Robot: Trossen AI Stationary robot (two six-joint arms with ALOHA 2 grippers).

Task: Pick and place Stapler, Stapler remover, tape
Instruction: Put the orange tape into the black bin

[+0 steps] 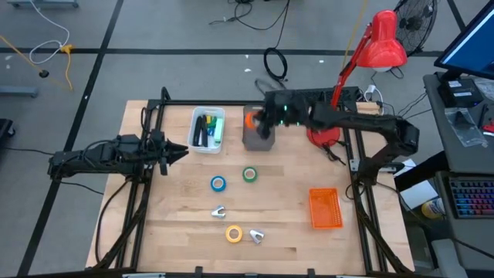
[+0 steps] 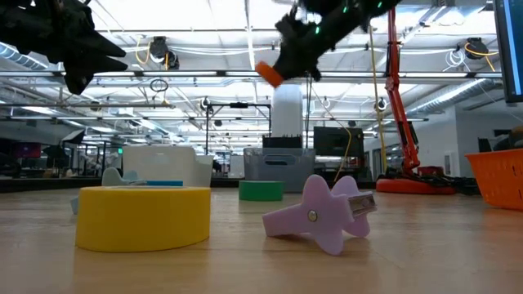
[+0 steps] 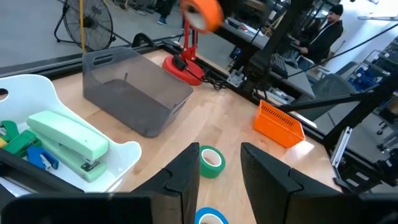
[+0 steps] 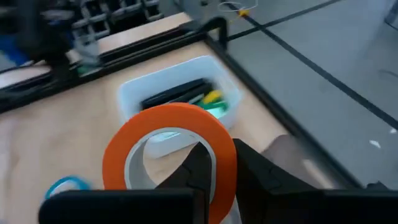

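Orange tape roll pinched in right jaws, held above grey bin at table rear, not yet released. Roll carried on edge, hole facing sideways; no long axis, being a ring. Left jaws parted and empty, hovering near white tray holding green stapler. Left lying flat, holes upward: blue roll, green roll, yellow roll. Two claw-shaped removers also unplaced. Orange basket apparently unfilled. Judged early to midway.

Table pale matt wood; grey bin translucent plastic; orange basket perforated plastic
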